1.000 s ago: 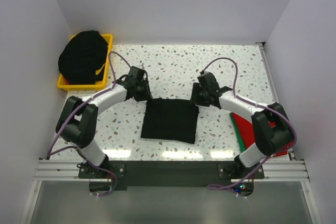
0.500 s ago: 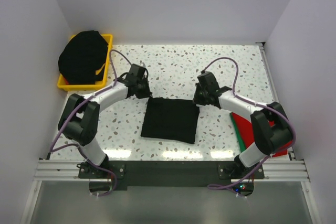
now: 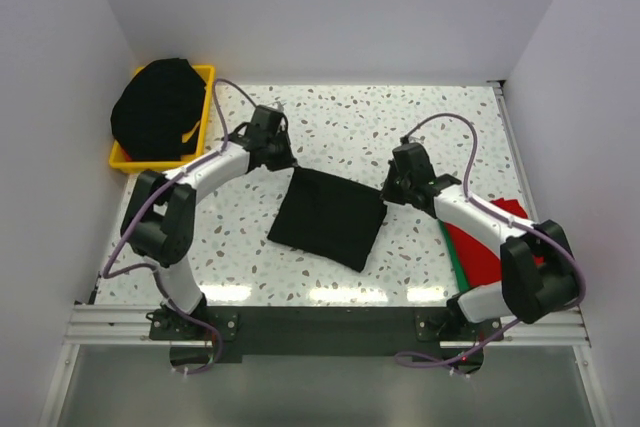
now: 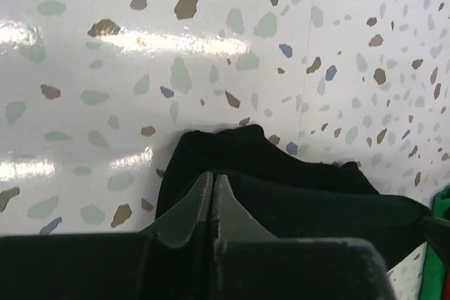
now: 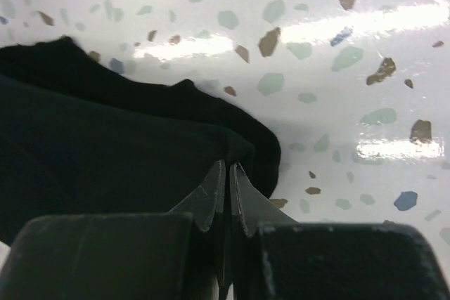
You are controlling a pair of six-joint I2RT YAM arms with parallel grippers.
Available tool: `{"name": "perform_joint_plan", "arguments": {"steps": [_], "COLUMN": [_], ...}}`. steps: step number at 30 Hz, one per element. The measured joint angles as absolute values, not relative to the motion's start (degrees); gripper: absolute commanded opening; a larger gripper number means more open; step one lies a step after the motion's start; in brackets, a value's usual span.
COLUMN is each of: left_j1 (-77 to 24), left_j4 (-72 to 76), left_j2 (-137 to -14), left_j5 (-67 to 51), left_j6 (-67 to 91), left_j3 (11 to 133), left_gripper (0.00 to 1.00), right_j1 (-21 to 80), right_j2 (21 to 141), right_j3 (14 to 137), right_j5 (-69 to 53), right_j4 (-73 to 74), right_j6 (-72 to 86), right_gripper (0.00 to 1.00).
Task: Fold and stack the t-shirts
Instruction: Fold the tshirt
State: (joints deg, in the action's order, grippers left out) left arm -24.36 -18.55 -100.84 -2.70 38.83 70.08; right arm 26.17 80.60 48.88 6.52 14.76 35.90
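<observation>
Black t-shirt [image 3: 328, 217], folded to a rough square, is at the centre of the bench [image 3: 350, 127], its far edge held up by both grippers, skewed w/ one corner pointing toward the near edge. L gripper [image 3: 287, 163] is sitting at the shirt's far-left corner; in the wrist view its fingers [image 4: 212, 177] are pressed together, tips on the cloth [image 4: 281, 194], apparently pinching the hem. R gripper [image 3: 388, 192] is sitting at the far-right corner, fingers [image 5: 226, 170] nearly closed and pinching the folded edge [image 5: 105, 145]. Red t-shirt [image 3: 485, 247] is lying by the right edge, toward the near-right corner, partly under the R arm. Heap of black t-shirts [image 3: 160, 107] is filling the yellow bin [image 3: 205, 77] in the far-left corner.
</observation>
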Motion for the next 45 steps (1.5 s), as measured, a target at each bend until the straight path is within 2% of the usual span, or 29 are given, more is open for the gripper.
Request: {"name": "perform_joint_plan", "arguments": {"steps": [11,12,13,14,15,16,17,20,22,24,29,34,45], "left_j1": [-24.03,-23.90,-23.73,-23.53,-23.31,-22.87,-22.48,-21.08,-20.53,-20.38,-22.79,-27.51,-32.95], "left_j4": [-17.78,-17.56,-17.50,-17.43,-17.28,-17.08,-16.95,-16.45,-16.14,-15.64,-14.87,-12.71,-8.23], "left_j2": [-114.37,-114.76,-114.98,-115.13,-115.20,-115.18,-115.09,-113.60,-111.42,-107.11,-94.45,-90.37,-90.63], "left_j5": [-3.79,-4.29,-4.80,-5.43,-5.54,-5.63,-5.63,-5.54,-5.48,-5.56,-5.58,-6.20,-7.68], "left_j6": [38.54,38.35,38.24,37.89,37.63,37.32,37.10,36.64,36.64,36.84,37.80,39.42,42.83], "left_j3": [80.40,80.53,80.68,80.97,81.32,81.62,81.87,81.82,80.77,77.65,66.48,56.53,45.10], "left_gripper": [0.02,0.08,0.21,0.28,0.34,0.44,0.48,0.54,0.53,0.48,0.29,0.12,0.03], "right_j1": [22.72,22.48,22.28,22.02,21.80,21.52,21.23,20.80,20.82,20.82,22.50,33.93,55.22], "right_j2": [85.27,85.45,85.65,85.91,86.11,86.19,86.19,85.71,84.20,81.47,74.32,73.56,87.00], "right_j3": [45.60,45.60,45.60,45.60,45.60,45.60,45.60,45.63,45.67,46.09,49.30,51.75,51.42], "right_j5": [6.46,6.39,6.28,6.22,6.24,6.37,6.46,6.76,7.14,7.84,8.01,7.49,8.16], "right_j4": [11.90,11.77,11.51,11.29,11.33,11.70,12.19,13.50,15.53,18.00,20.91,20.60,18.59], "right_j6": [35.90,35.90,35.90,35.92,35.88,35.64,35.38,34.52,33.87,32.93,31.35,31.88,34.89], "right_gripper": [0.00,0.02,0.06,0.17,0.22,0.26,0.35,0.46,0.48,0.49,0.49,0.48,0.47]}}
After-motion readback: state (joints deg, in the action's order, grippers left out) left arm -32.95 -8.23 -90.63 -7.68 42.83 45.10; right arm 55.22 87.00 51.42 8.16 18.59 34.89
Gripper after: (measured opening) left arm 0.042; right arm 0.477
